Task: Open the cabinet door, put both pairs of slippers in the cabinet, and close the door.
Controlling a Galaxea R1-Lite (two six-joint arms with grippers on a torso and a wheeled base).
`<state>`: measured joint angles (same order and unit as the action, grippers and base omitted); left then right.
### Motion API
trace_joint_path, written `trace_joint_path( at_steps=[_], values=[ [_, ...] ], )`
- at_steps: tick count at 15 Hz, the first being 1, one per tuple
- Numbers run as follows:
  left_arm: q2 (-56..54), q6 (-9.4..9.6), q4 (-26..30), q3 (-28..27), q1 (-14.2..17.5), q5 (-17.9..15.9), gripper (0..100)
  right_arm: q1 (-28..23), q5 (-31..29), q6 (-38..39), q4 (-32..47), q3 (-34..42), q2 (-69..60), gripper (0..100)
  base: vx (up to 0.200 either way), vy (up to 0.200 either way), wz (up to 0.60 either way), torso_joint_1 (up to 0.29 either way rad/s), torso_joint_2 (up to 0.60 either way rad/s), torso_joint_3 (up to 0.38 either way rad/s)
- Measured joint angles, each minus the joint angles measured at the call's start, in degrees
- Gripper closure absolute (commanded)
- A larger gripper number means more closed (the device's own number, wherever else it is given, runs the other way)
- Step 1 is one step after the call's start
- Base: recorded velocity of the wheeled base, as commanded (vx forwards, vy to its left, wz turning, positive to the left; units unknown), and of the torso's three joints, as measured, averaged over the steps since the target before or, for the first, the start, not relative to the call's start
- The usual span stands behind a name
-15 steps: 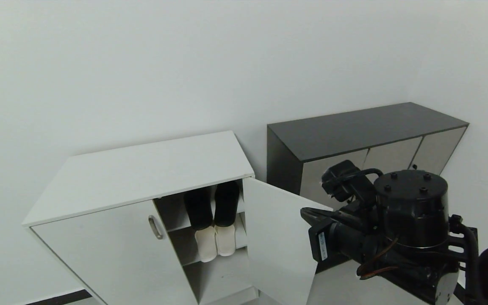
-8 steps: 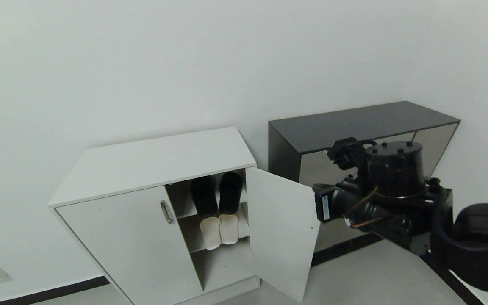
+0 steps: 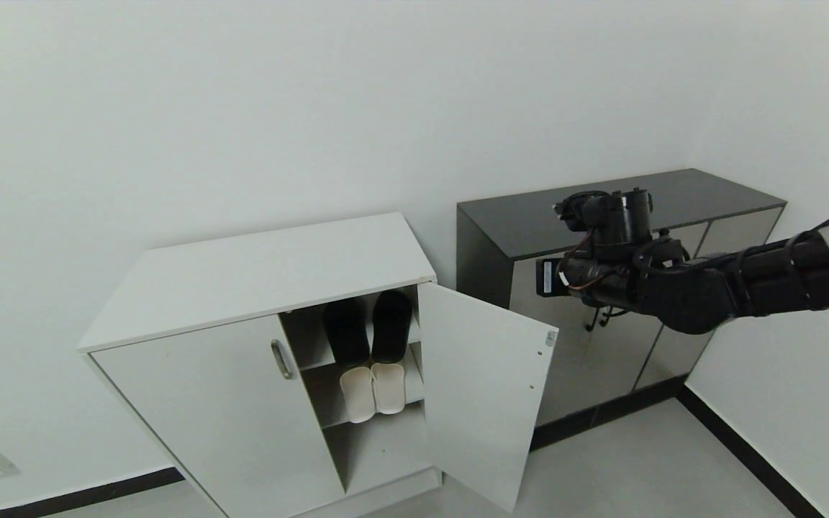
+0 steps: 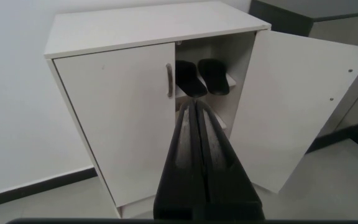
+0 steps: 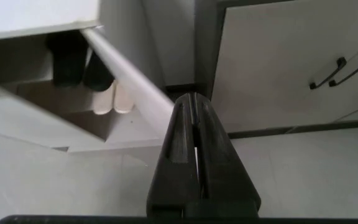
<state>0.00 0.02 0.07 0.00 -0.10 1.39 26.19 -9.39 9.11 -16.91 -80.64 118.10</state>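
Right gripper point(image 5: 194, 107) has its two fingers pressed flat together with nothing between them, and it hangs out past the free edge of the open door point(image 3: 483, 388) of the white cabinet point(image 3: 270, 270), on the door's outer side. Over the last second that arm has moved away from the camera and stretched out, so that its wrist now appears higher than the door's top corner, in front of the dark cabinet point(image 3: 623, 205) that stands beside the white one. The door itself hangs at much the same angle as before.

Left gripper point(image 4: 194, 112) is likewise clenched on nothing and points at the front of the white cabinet, roughly at the seam between the closed left door point(image 3: 206, 424) and the open compartment.

Inside that compartment the black slippers point(image 3: 368, 327) lie side by side on the upper shelf, and the white slippers point(image 3: 375, 388) sit just below them on the next shelf, ends facing outward.

With both pairs stowed, only the closing looks to be left. To my eye the right arm has come round to the door's outside face to push it shut, though it is not touching the panel yet.
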Motion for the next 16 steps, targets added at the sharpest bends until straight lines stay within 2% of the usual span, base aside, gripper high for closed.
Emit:
trace_joint_path(
  at_steps=[5, 16],
  values=[
    [0.00, -0.02, 0.00, 0.00, -0.01, -0.02, 100, -2.35, 0.79, 0.11, 0.07, -4.86, 6.66, 100, 0.000, 0.000, 0.00, 0.000, 0.00, 0.000],
    [0.00, -0.02, 0.02, 0.00, 0.00, -0.02, 100, -2.49, 1.78, 0.20, 0.40, -4.80, 10.79, 100, 0.000, 0.000, 0.00, 0.000, 0.00, 0.000]
  ],
)
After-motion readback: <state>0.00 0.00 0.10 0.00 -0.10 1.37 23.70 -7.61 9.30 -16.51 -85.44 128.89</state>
